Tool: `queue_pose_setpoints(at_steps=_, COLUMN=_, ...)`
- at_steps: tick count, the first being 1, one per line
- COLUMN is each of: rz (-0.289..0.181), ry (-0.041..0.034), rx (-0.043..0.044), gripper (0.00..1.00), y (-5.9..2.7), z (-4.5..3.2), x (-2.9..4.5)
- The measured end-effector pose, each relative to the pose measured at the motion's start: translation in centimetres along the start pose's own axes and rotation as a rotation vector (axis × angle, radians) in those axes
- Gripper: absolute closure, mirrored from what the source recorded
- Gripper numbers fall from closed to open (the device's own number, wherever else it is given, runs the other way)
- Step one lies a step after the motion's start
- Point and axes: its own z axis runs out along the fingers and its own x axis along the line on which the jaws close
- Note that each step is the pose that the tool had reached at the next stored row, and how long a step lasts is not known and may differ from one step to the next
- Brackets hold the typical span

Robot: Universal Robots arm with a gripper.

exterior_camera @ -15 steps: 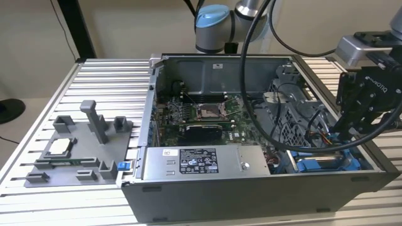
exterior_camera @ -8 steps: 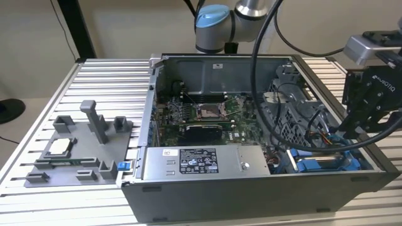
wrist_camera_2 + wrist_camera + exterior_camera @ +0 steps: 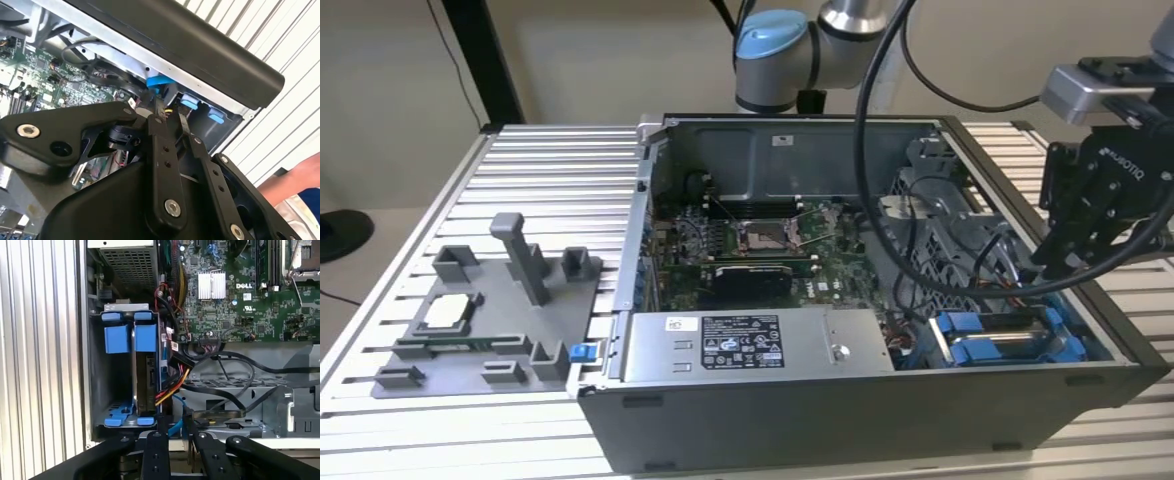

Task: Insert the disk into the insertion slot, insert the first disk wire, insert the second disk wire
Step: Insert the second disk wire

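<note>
Gripper (image 3: 177, 436) is hanging tool-down just over the bay's cable end; cannot tell whether it is clamping anything. Beyond it the disk (image 3: 146, 382) is sitting on edge inside the insertion slot (image 3: 116, 337). The wire bundle (image 3: 172, 382) is lying just beside it, probably for plugging. Arm (image 3: 781, 50) is leaning over the case (image 3: 854, 420) at the exterior view's right.

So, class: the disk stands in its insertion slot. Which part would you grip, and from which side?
Probably the blue carrier tab at the disk's end, coming in through the case's open side. The disk stands on edge in the insertion slot, with wires crowding one face, so its flat sides look out of reach.
</note>
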Motion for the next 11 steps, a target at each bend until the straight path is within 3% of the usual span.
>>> queue_pose_setpoints(at_steps=5, rz=0.0, ry=0.0025, rx=-0.0254, gripper=0.0, y=-0.32, z=0.34, x=-0.7)
queue_pose_setpoints(at_steps=11, rz=-0.001, ry=0.0039, rx=-0.0494, gripper=0.0, y=-0.88, z=0.79, x=-1.07)
